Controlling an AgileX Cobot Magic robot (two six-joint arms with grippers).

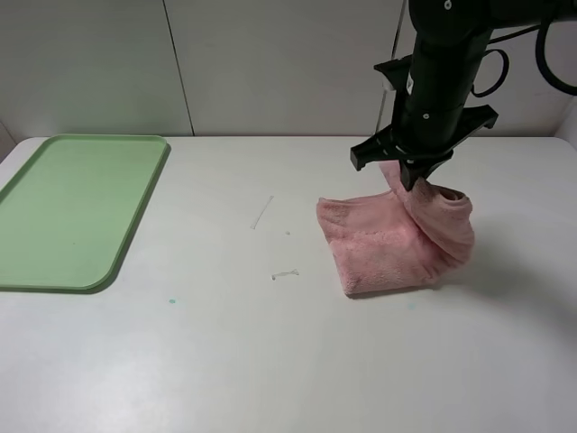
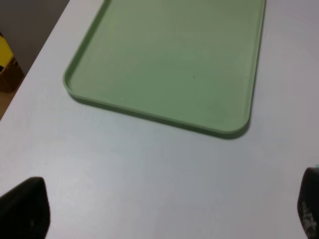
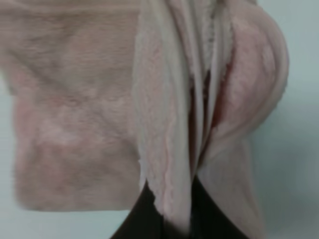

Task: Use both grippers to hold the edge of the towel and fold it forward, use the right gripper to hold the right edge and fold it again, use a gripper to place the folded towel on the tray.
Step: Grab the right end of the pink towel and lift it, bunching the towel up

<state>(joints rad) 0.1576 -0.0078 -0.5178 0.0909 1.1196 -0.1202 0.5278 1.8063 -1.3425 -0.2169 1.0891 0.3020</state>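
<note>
The pink towel point(image 1: 388, 244) lies folded on the white table right of centre, its right edge lifted and draped over itself. My right gripper point(image 1: 407, 180) is shut on that raised edge, just above the towel's back right part. In the right wrist view the towel point(image 3: 75, 114) fills the picture and several bunched layers run into my black fingers point(image 3: 144, 219). The light-green tray point(image 1: 72, 207) lies flat at the far left and holds nothing; it also shows in the left wrist view point(image 2: 169, 59). My left gripper point(image 2: 164, 209) is open above bare table near the tray's corner, out of the high view.
A few small thread scraps point(image 1: 261, 213) and specks lie on the table between tray and towel. A wall with panel seams stands behind the table. A yellow and brown object point(image 2: 7, 67) sits beyond the table's edge in the left wrist view.
</note>
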